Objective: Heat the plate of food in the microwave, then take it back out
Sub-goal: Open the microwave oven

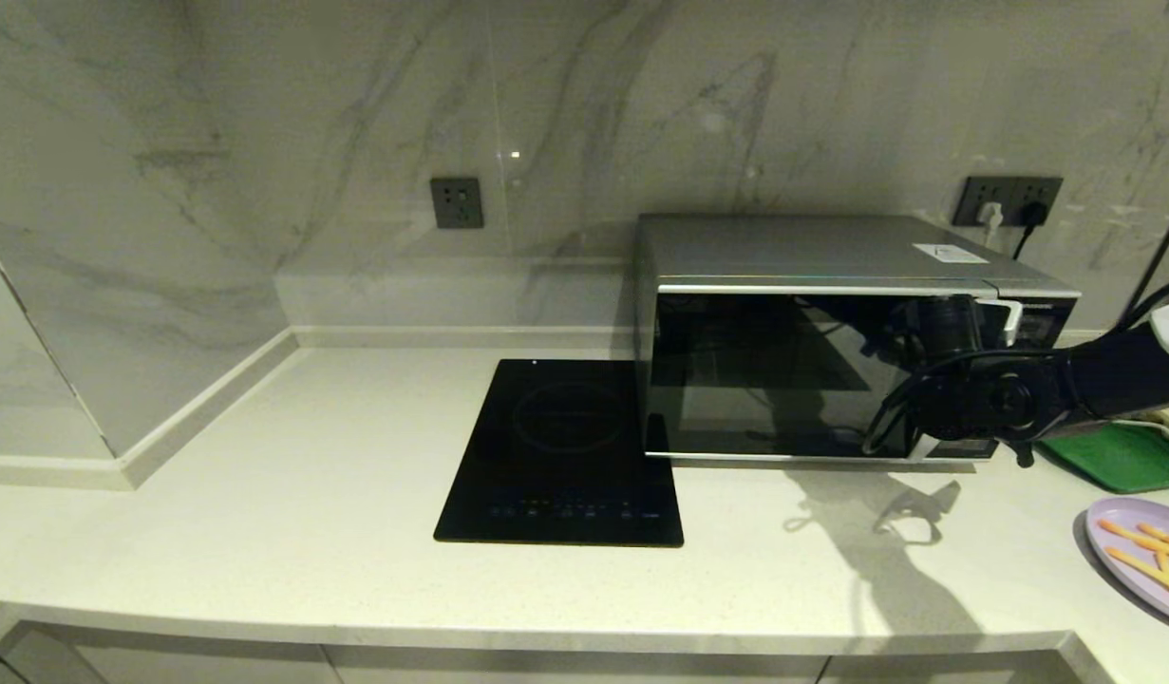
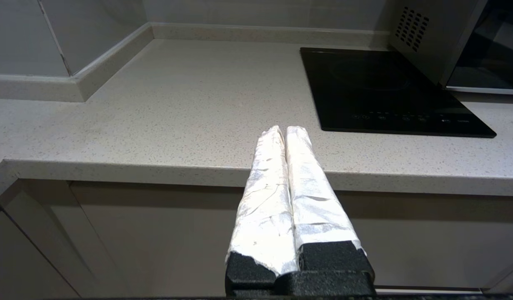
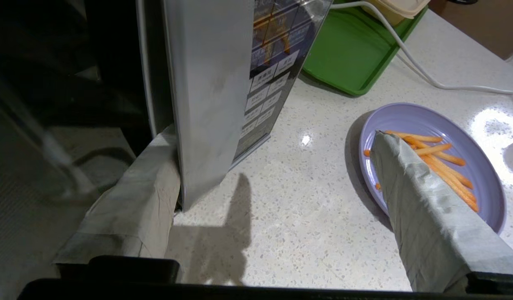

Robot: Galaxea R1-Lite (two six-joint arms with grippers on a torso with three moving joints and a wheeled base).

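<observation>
The silver-grey microwave point(image 1: 812, 252) stands at the back right of the counter, its dark glass door looking shut or nearly so. My right gripper point(image 1: 954, 328) is at the door's right edge, by the button panel point(image 3: 266, 79). It is open: one finger point(image 3: 143, 196) is tucked against the door's silver trim point(image 3: 210, 83), while the other finger point(image 3: 410, 187) hangs apart over the plate. The lilac plate of orange sticks point(image 1: 1130, 560) lies on the counter to the microwave's right, with its rim point(image 3: 406, 121) clear of the fingers. My left gripper point(image 2: 285, 130) is shut and empty, parked in front of the counter's edge.
A black induction hob point(image 1: 565, 456) lies left of the microwave. A green tray point(image 1: 1125, 456) sits behind the plate, with a cream object point(image 3: 400, 8) on it and a white cable point(image 3: 410, 62) running across. The marble wall rises behind.
</observation>
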